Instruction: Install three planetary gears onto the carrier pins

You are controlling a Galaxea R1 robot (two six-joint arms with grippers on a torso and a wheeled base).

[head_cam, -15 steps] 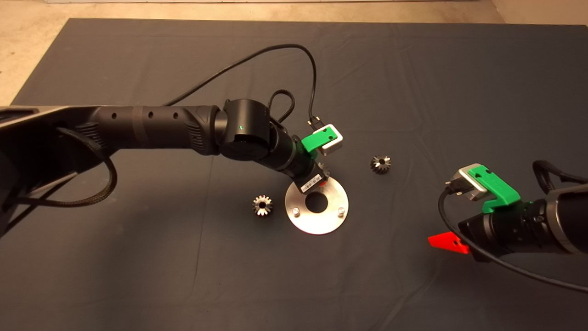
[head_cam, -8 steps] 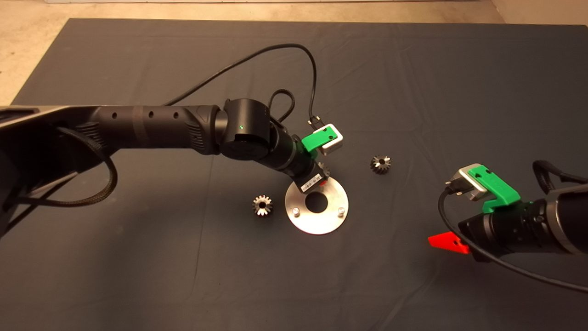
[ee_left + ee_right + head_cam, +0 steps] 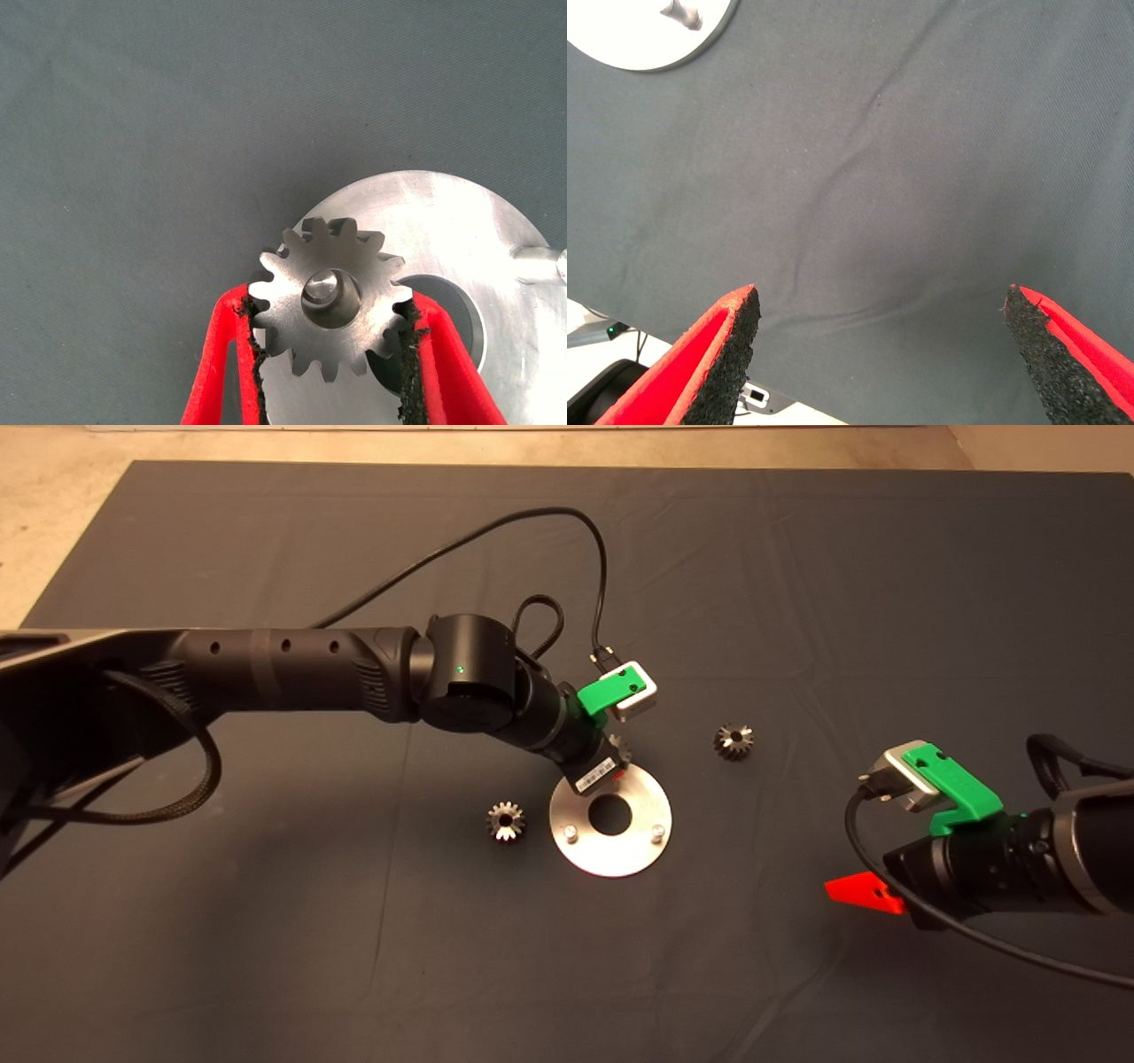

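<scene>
1. White label on my left wrist: print too small to read.
2. Small silver-grey toothed gear (image 3: 330, 301) is held above a short silver pin (image 3: 322, 288) of the shiny round metal disc (image 3: 461, 230); pin tip shows through its bore.
3. My left gripper (image 3: 332, 341) is clamped on that gear, angled down over the disc's far edge.
4. Two more gears (image 3: 506, 820) (image 3: 733, 740) lie on the dark mat (image 3: 797, 558).
5. My right gripper (image 3: 881, 341) is parked lower right, fingers spread.
</scene>
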